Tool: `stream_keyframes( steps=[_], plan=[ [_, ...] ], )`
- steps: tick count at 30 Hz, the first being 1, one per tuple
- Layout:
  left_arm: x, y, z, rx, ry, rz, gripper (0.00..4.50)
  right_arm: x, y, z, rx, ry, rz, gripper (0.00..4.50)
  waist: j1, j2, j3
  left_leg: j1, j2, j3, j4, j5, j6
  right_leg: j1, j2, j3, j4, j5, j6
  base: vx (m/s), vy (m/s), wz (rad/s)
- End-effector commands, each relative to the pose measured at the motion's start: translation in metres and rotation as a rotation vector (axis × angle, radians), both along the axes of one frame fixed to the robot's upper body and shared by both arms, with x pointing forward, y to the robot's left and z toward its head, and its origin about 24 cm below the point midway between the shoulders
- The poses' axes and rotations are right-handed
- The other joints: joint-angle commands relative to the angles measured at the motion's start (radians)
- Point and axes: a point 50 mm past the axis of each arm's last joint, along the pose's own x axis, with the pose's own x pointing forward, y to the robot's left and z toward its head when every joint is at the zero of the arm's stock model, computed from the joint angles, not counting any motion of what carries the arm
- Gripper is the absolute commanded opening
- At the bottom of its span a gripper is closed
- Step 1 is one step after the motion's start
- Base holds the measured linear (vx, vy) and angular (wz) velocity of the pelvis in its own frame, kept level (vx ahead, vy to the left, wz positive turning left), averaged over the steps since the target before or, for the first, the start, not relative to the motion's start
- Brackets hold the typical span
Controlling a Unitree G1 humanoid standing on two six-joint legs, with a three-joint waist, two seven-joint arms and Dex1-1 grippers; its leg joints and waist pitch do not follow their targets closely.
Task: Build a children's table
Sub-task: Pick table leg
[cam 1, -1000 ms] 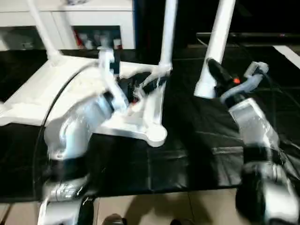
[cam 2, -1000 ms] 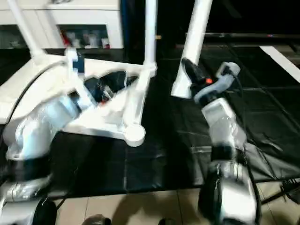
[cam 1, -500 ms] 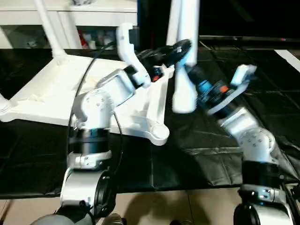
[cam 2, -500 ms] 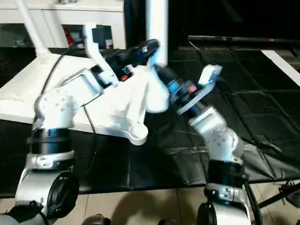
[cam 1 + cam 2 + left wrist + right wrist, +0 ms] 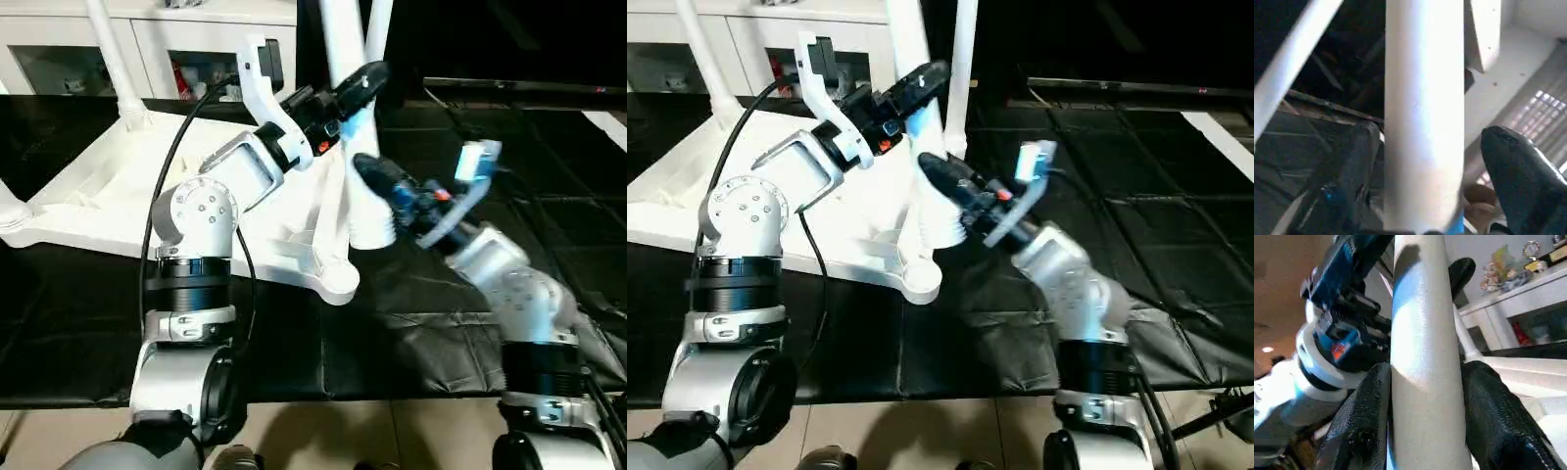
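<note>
The children's table lies upside down on a black mat, ribbed underside up. Legs stand up from its back left corner and back right corner. My right gripper is shut on a loose white leg near its thick end. That end hangs just above the table's right rail, behind the bare round mount at the near right corner. The right wrist view has both fingers pressed on the leg. Higher up, my left gripper straddles the same leg, open, with a gap at one finger.
A white cabinet with glass doors stands behind the table. The black mat stretches to the right and front, and tiled floor begins at its near edge. A dark bar lies at the back right.
My right gripper has swung the loose leg left, to the table's right rail. My left arm has risen a little and its fingers now stand around the leg, narrower than before.
</note>
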Motion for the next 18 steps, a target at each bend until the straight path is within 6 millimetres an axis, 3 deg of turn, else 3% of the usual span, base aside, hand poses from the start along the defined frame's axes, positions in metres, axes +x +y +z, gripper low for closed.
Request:
stream_keyframes(
  steps=[1,5,18],
  plan=[
    [0.0032,-0.0001,0.0059,-0.001,-0.003,0.033,3.33,0.0001,-0.0007,0.0016,-0.021,-0.017,-0.020,1.81,0.001,-0.015,-0.095,0.007,0.009,0.001,-0.067,-0.126,0.020,0.074,-0.059,0.041,-0.083,-0.347,-0.072,0.000,0.000,0.00],
    [0.0057,0.0008,0.0050,0.013,0.003,0.060,3.18,0.0003,-0.0008,0.0007,-0.044,-0.019,-0.030,1.81,0.000,-0.017,-0.095,0.008,0.010,0.000,-0.068,-0.129,0.022,0.074,-0.059,0.041,-0.083,-0.349,-0.070,0.000,0.000,0.00],
    [0.0062,-0.0001,0.0015,0.025,0.024,0.070,1.99,-0.0007,0.0051,-0.0027,-0.096,-0.035,-0.024,1.81,0.000,-0.017,-0.095,0.007,0.010,0.001,-0.067,-0.128,0.026,0.074,-0.060,0.042,-0.080,-0.333,-0.085,0.000,0.000,0.00]
  ],
)
